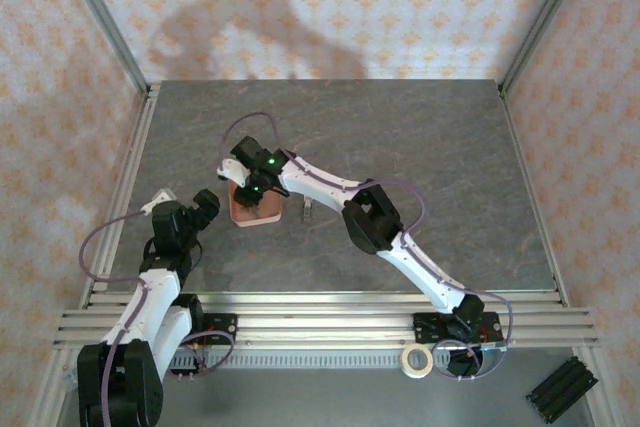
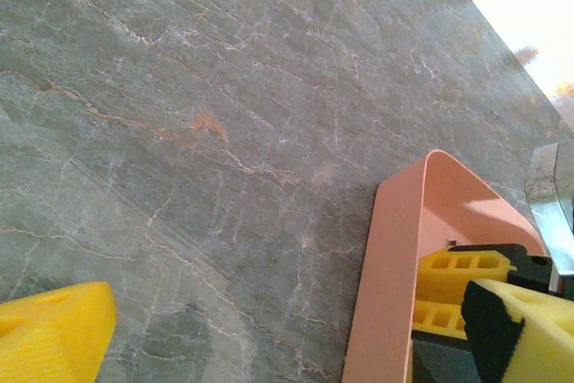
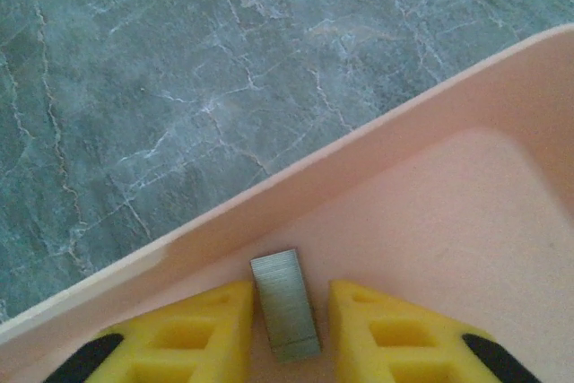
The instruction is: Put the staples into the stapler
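Note:
A salmon-pink tray (image 1: 240,217) lies left of the table's middle. My right gripper (image 1: 256,199) reaches down into it. In the right wrist view a grey strip of staples (image 3: 285,304) lies on the tray floor by the wall (image 3: 359,168), between my right gripper's (image 3: 291,291) yellow fingers. The left finger is at the strip's edge and a narrow gap is left on the right. The small stapler (image 1: 308,211) lies on the table just right of the tray. My left gripper (image 1: 205,205) stands open left of the tray (image 2: 386,266), holding nothing.
Patterned walls and aluminium posts close in the grey stone table. A rail runs along the near edge, with a roll of tape (image 1: 417,359) and a black block (image 1: 563,387) beyond it. Bare tabletop lies to the right and at the back.

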Tool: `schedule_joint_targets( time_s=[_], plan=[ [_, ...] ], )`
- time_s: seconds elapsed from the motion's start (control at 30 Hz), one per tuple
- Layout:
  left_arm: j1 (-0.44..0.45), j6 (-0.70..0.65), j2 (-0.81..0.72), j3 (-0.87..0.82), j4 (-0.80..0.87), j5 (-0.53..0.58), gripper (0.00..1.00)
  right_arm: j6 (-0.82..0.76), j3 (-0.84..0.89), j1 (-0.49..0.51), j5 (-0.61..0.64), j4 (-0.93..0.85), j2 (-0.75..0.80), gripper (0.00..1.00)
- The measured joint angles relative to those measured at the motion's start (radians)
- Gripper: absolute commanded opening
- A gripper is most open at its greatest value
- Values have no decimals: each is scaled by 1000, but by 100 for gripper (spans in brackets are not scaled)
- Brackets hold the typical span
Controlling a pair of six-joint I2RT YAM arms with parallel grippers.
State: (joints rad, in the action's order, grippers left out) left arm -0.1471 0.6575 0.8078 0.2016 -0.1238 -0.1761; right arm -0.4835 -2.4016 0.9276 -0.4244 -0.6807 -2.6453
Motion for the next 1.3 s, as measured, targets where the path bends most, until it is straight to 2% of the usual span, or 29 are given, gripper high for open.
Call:
schedule_joint_targets(
  time_s=[0.33,0.63,0.83,1.07,1.3],
  plan=[
    [0,-1,0,12,1,0,100,26,33,1,-10,-14,27,19],
    [0,-3,-42,19,5,-2,99,95,265,1,-32,40,234,18],
    [18,-3,-69,21,8,-8,99,177,525,1,-2,153,458,18],
    [164,-4,-60,30,-9,8,99,348,937,1,82,293,743,18],
    [358,-50,75,61,-86,32,98,586,1320,10,211,377,990,18]
  ],
)
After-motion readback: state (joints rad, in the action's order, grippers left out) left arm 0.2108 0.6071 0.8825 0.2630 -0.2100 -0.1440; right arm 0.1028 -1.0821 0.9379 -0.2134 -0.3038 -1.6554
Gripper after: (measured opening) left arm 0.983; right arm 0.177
